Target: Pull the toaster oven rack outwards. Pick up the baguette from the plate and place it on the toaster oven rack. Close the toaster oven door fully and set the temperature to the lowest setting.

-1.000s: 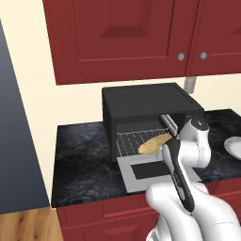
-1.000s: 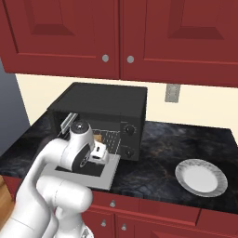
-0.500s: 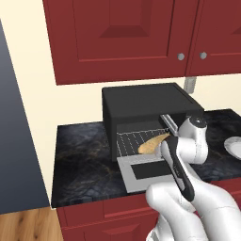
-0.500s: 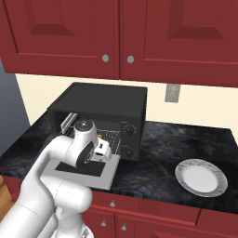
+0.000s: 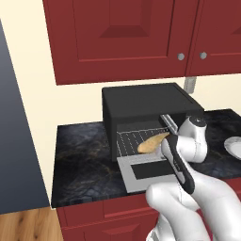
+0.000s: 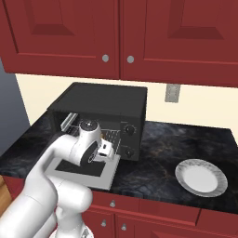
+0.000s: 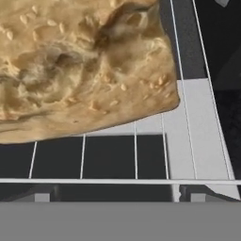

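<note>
On a dark marbled counter [image 5: 80,155] under red cabinets [image 5: 117,37], a black oven [image 5: 141,101] sits against a cream wall. In the left base view, its door [image 5: 141,172] lies folded down flat toward the front, silver-grey with a dark window. Just behind the door, the wire rack [image 5: 129,141] sits at the mouth of the cavity. On the right part of the rack lies the baguette [image 5: 153,142], golden-tan, its far end tilted up toward the right. To its right, the white arm bends over the open door, and the edge of a white plate [image 5: 234,146] shows at the far right.

In the right base view, the oven [image 6: 100,100] stands at the left with the arm's wrist in front of its opening. Two round knobs [image 6: 128,131] sit on its right side panel. An outlet [image 6: 172,93] is on the wall further right, and the plate [image 6: 201,177] rests bare on the counter, well apart from the oven.

In the hand view, the seeded baguette [image 7: 80,66] lies on the rack wires [image 7: 136,180] above the door's window. The gripper's two tips stand wide apart at the bottom edge, holding nothing.
</note>
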Robot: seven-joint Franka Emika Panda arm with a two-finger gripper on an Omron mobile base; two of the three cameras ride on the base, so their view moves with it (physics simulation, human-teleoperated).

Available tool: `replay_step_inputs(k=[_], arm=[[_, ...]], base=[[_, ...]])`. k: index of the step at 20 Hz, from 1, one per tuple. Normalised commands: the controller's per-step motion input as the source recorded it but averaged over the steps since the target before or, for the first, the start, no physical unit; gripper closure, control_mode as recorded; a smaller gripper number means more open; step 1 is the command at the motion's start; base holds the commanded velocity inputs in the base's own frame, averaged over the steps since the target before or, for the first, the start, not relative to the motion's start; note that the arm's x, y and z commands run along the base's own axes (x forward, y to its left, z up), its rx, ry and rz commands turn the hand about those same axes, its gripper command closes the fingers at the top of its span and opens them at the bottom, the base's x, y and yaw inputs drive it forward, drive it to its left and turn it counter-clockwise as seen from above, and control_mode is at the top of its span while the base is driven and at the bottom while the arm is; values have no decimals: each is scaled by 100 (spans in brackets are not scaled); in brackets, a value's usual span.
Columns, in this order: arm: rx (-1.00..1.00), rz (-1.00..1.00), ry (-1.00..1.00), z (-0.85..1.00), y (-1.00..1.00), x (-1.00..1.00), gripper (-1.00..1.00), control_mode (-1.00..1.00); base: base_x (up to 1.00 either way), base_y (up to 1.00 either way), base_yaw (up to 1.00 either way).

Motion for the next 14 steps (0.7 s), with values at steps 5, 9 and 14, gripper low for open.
replay_step_inputs(k=[5,9,14], arm=[[-1,0,0,-29,0,13,-100,-100],[-2,0,-3,-23,0,37,-100,-100],[0,0,-9,-2,10,38,-100,-100]], base=[[0,0,0],[0,0,0],[0,0,0]])
